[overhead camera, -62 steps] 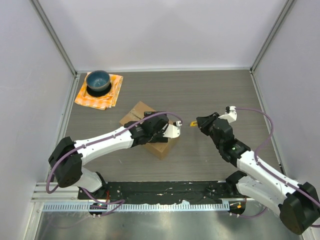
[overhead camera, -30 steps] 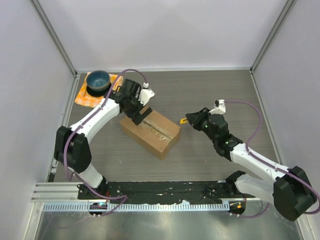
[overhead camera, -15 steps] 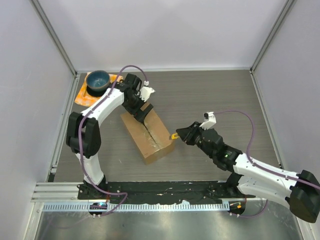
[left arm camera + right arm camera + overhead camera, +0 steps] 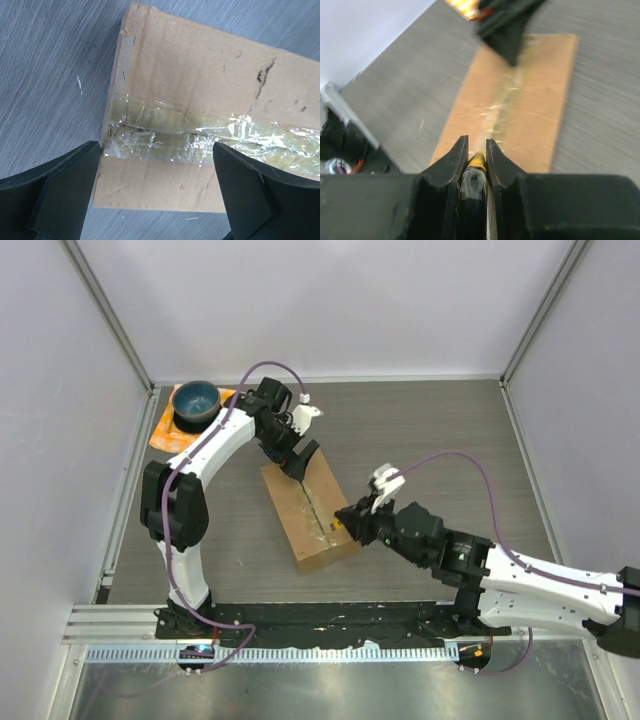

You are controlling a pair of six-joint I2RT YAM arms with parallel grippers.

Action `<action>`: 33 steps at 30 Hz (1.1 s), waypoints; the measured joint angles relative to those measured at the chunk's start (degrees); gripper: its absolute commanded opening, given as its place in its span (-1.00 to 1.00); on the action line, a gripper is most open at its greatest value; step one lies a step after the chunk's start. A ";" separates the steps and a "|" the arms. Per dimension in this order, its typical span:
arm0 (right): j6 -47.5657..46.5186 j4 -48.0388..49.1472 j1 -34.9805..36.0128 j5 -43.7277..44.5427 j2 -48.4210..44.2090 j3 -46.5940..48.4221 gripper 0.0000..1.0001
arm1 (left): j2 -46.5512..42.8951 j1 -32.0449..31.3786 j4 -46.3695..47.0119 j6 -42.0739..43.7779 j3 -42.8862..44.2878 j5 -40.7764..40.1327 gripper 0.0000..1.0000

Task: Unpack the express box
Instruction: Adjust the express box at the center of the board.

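The express box [image 4: 305, 515] is a brown carton lying lengthwise in the middle of the table, with shiny tape along its top seam [image 4: 210, 132]. My left gripper [image 4: 300, 462] is open at the box's far end, its fingers [image 4: 65, 195] wide apart on either side of the taped end [image 4: 155, 195]. My right gripper [image 4: 345, 523] is shut on a yellow-tipped cutter [image 4: 477, 162]. The tip is in the air above the box, near its near end [image 4: 520, 95]. The left gripper shows as a dark shape at the top of the right wrist view [image 4: 505, 27].
A blue bowl [image 4: 195, 400] sits on an orange cloth [image 4: 170, 435] at the far left corner. White walls with metal posts close in the table on the left, back and right. A black rail runs along the near edge [image 4: 330, 618].
The box has turned from slanting to nearly lengthwise. My left gripper stayed at its far end. My right arm has moved left, bringing the cutter tip from beside the box to above it.
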 measured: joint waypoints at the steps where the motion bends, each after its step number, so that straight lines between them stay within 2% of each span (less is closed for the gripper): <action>1: -4.26 0.42 3.39 0.72 0.70 1.18 -0.98 | -0.55 0.00 0.02 -0.22 0.00 0.44 1.00; 7: -27.58 1.60 25.75 9.84 10.84 4.17 -0.98 | -1.40 0.00 -0.50 -1.36 0.33 1.57 0.99; 13: -41.24 -0.85 35.32 16.20 12.33 2.97 -0.99 | -1.40 -0.35 -3.39 -1.49 5.14 1.81 1.00; 17: -47.43 -0.28 38.32 19.21 12.41 1.11 -0.99 | -1.40 -3.10 -3.30 -1.25 8.72 1.03 1.00; 22: -51.23 2.36 38.40 23.82 12.70 -0.37 -0.98 | -0.35 -7.80 -1.92 -1.33 8.74 -1.88 1.00; 30: -50.42 5.62 38.38 29.75 4.17 -2.86 -0.99 | 1.36 -1.25 1.03 -0.13 6.14 -5.88 1.00; 33: -48.39 6.84 38.38 30.97 2.51 -3.26 -0.98 | 2.38 -1.03 1.73 0.42 5.25 -6.21 0.97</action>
